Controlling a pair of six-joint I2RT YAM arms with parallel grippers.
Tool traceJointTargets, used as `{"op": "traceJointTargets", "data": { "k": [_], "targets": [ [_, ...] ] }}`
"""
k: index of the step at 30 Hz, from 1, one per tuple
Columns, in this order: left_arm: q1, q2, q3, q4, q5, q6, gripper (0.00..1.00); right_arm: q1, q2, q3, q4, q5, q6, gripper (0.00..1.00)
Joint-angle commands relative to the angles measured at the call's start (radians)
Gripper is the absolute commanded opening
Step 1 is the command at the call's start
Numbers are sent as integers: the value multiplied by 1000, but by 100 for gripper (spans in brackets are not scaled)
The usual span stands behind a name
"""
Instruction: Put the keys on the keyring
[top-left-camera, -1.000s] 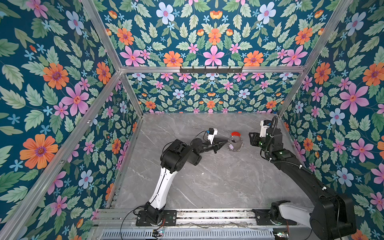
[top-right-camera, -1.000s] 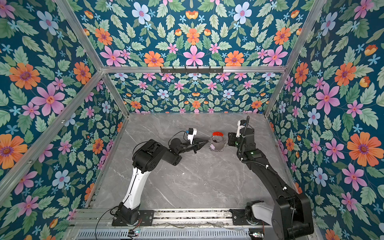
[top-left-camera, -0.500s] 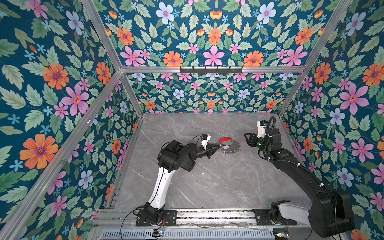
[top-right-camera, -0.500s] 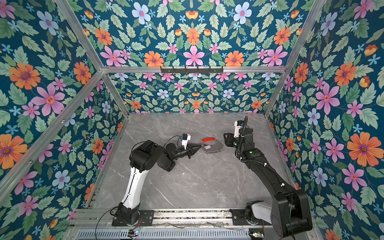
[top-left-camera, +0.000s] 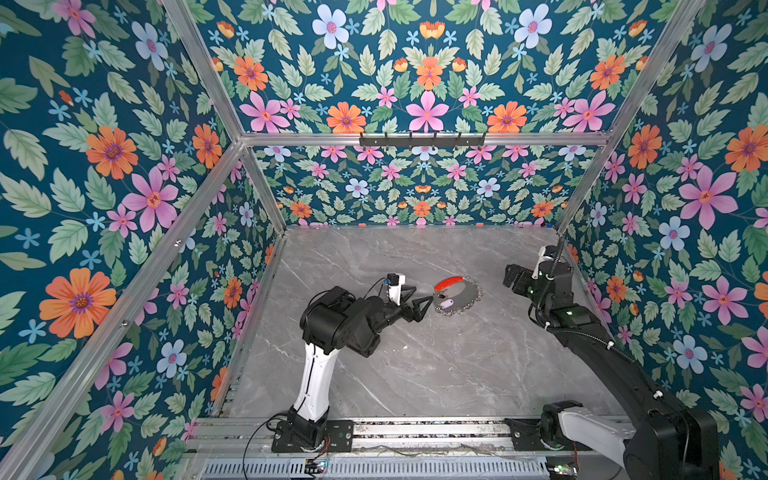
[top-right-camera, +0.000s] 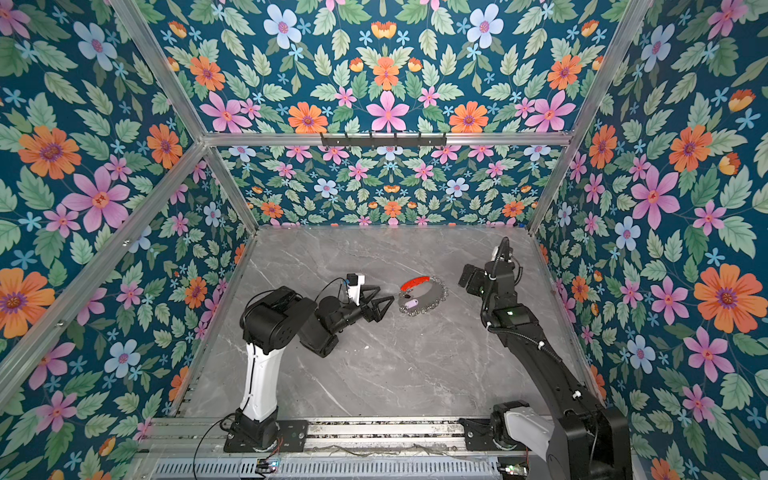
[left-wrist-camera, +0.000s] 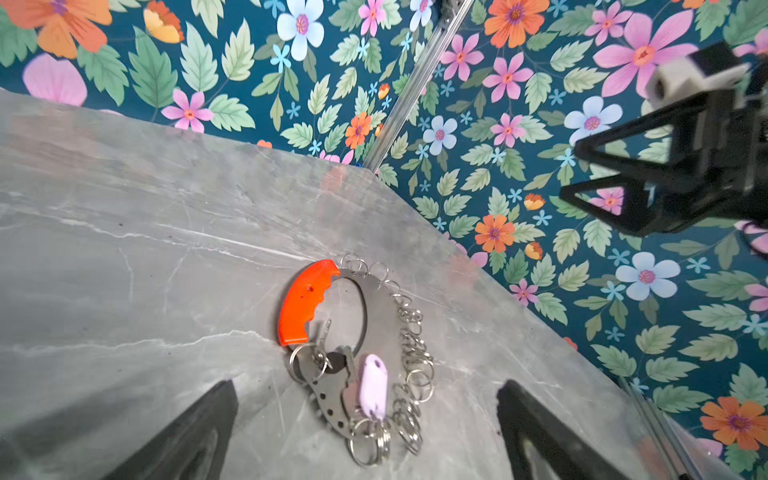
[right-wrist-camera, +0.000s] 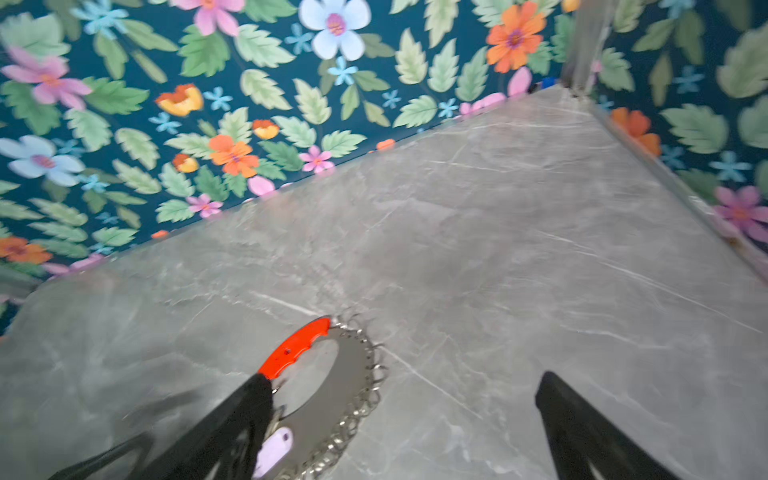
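Grey table (top-left-camera: 415, 374), seen from above, with both arms reaching toward its far middle.

Left gripper (top-left-camera: 419, 300): jaws spread wide and holding nothing, its tips just beside the keyring (top-left-camera: 461, 297). Any forward drift would likely shove the keyring across the smooth slab.

Right gripper (top-left-camera: 510, 279): also wide open and empty, raised and well apart from the keyring. It poses little hazard unless it swings back low.

The keyring lies flat on the table between the two grippers, its red grip (left-wrist-camera: 305, 301) toward the back wall. Its many small rings (left-wrist-camera: 409, 332) hang loose and could snag a passing finger.

The key (left-wrist-camera: 338, 362) rests across the keyring's metal plate near the grip's end, with the tag (left-wrist-camera: 372, 384) beside it. It appears to be looped on, but whether it is fully threaded cannot be told. A nudge might work a half-seated key free.
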Motion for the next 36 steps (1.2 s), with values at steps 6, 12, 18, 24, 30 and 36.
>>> {"op": "traceJointTargets", "data": {
  "k": [6,12,18,24,30,36],
  "targets": [
    [27,-326,-114,-340,-378,361,100,-95,72,-116,132,115,42,99],
    [27,-477,-157,-524,-507,454,100,-101,216,-105,221,80,-125,99],
    [29,-572,-218,-538,-542,446,100,-102,325,-24,199,45,-243,99],
    [29,-607,-245,-568,-561,435,100,-140,298,-172,446,-18,-304,99],
    [37,-650,-238,-604,-611,459,100,-136,350,-474,1005,-47,-329,99],
    [242,-732,-257,-604,-595,321,100,-118,369,-492,1100,-7,-350,99]
  ]
}}
